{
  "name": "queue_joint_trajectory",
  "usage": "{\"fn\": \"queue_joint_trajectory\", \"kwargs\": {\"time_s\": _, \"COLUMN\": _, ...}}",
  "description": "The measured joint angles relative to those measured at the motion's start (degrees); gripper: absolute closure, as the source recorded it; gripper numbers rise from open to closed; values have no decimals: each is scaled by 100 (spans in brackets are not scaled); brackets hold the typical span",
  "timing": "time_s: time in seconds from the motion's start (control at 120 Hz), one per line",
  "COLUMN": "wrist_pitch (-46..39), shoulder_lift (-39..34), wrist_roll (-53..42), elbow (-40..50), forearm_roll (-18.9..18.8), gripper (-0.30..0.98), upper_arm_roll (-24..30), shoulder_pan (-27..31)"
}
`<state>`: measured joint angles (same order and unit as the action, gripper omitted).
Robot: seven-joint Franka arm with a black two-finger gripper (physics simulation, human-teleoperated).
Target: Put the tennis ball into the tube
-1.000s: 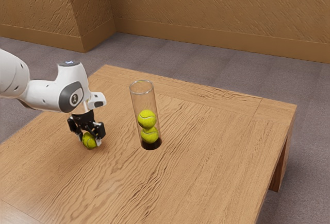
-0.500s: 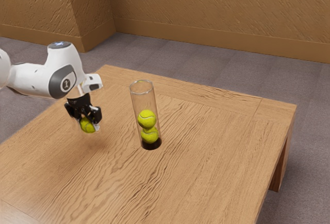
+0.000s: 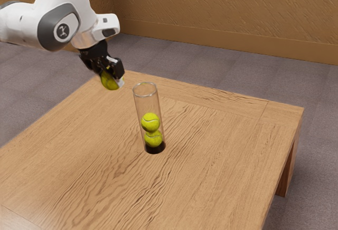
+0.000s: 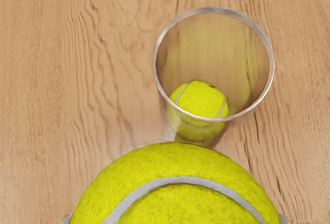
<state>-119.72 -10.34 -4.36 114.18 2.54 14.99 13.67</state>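
Upper left in the exterior view, the tennis ball (image 3: 108, 81) sits between the fingers of the gripper (image 3: 112, 79). They stand parted by its width, gripping it from both sides.

Held ball (image 4: 178, 203) partly cut off

a wooden table (image 3: 227, 182) stands on grey floor (image 3: 206, 69) near brown textured walls (image 3: 222, 2).

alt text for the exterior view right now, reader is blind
A gripper holds a tennis ball in the air, on the exterior view's left of a clear tube standing on a wooden table, two balls stacked inside.
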Motion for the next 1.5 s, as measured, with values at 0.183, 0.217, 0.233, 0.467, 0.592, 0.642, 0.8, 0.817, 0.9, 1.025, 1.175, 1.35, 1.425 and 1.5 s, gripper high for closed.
{"fn": "queue_joint_trajectory", "kwargs": {"time_s": 0.183, "wrist_pitch": 207, "shoulder_lift": 330, "wrist_roll": 4, "elbow": -346, "forearm_roll": 148, "gripper": 40, "upper_arm_roll": 298, "shoulder_pan": -7}}
{"fn": "queue_joint_trajectory", "kwargs": {"time_s": 0.217, "wrist_pitch": 227, "shoulder_lift": 387, "wrist_roll": 5, "elbow": -394, "forearm_roll": 160, "gripper": 40, "upper_arm_roll": 368, "shoulder_pan": 0}}
{"fn": "queue_joint_trajectory", "kwargs": {"time_s": 0.233, "wrist_pitch": 236, "shoulder_lift": 413, "wrist_roll": 5, "elbow": -412, "forearm_roll": 166, "gripper": 40, "upper_arm_roll": 397, "shoulder_pan": -6}}
{"fn": "queue_joint_trajectory", "kwargs": {"time_s": 0.467, "wrist_pitch": 339, "shoulder_lift": 1070, "wrist_roll": 13, "elbow": -1053, "forearm_roll": 149, "gripper": 41, "upper_arm_roll": 566, "shoulder_pan": -141}}
{"fn": "queue_joint_trajectory", "kwargs": {"time_s": 0.592, "wrist_pitch": 413, "shoulder_lift": 1195, "wrist_roll": 15, "elbow": -1212, "forearm_roll": 115, "gripper": 41, "upper_arm_roll": 592, "shoulder_pan": -138}}
{"fn": "queue_joint_trajectory", "kwargs": {"time_s": 0.642, "wrist_pitch": 433, "shoulder_lift": 1260, "wrist_roll": 15, "elbow": -1270, "forearm_roll": 104, "gripper": 40, "upper_arm_roll": 586, "shoulder_pan": -136}}
{"fn": "queue_joint_trajectory", "kwargs": {"time_s": 0.8, "wrist_pitch": 472, "shoulder_lift": 1409, "wrist_roll": 13, "elbow": -1390, "forearm_roll": 71, "gripper": 41, "upper_arm_roll": 568, "shoulder_pan": 17}}
{"fn": "queue_joint_trajectory", "kwargs": {"time_s": 0.817, "wrist_pitch": 474, "shoulder_lift": 1424, "wrist_roll": 13, "elbow": -1402, "forearm_roll": 63, "gripper": 41, "upper_arm_roll": 567, "shoulder_pan": 38}}
{"fn": "queue_joint_trajectory", "kwargs": {"time_s": 0.9, "wrist_pitch": 482, "shoulder_lift": 1531, "wrist_roll": 12, "elbow": -1475, "forearm_roll": 36, "gripper": 40, "upper_arm_roll": 561, "shoulder_pan": 77}}
{"fn": "queue_joint_trajectory", "kwargs": {"time_s": 1.025, "wrist_pitch": 489, "shoulder_lift": 1664, "wrist_roll": 11, "elbow": -1597, "forearm_roll": -14, "gripper": 40, "upper_arm_roll": 555, "shoulder_pan": 22}}
{"fn": "queue_joint_trajectory", "kwargs": {"time_s": 1.175, "wrist_pitch": 494, "shoulder_lift": 1802, "wrist_roll": 10, "elbow": -1708, "forearm_roll": -82, "gripper": 40, "upper_arm_roll": 544, "shoulder_pan": 4}}
{"fn": "queue_joint_trajectory", "kwargs": {"time_s": 1.35, "wrist_pitch": 496, "shoulder_lift": 2036, "wrist_roll": 9, "elbow": -1901, "forearm_roll": -159, "gripper": 40, "upper_arm_roll": 527, "shoulder_pan": 37}}
{"fn": "queue_joint_trajectory", "kwargs": {"time_s": 1.425, "wrist_pitch": 497, "shoulder_lift": 2151, "wrist_roll": 9, "elbow": -2003, "forearm_roll": -196, "gripper": 40, "upper_arm_roll": 520, "shoulder_pan": 36}}
{"fn": "queue_joint_trajectory", "kwargs": {"time_s": 1.5, "wrist_pitch": 498, "shoulder_lift": 2195, "wrist_roll": 8, "elbow": -2036, "forearm_roll": -216, "gripper": 40, "upper_arm_roll": 518, "shoulder_pan": 38}}
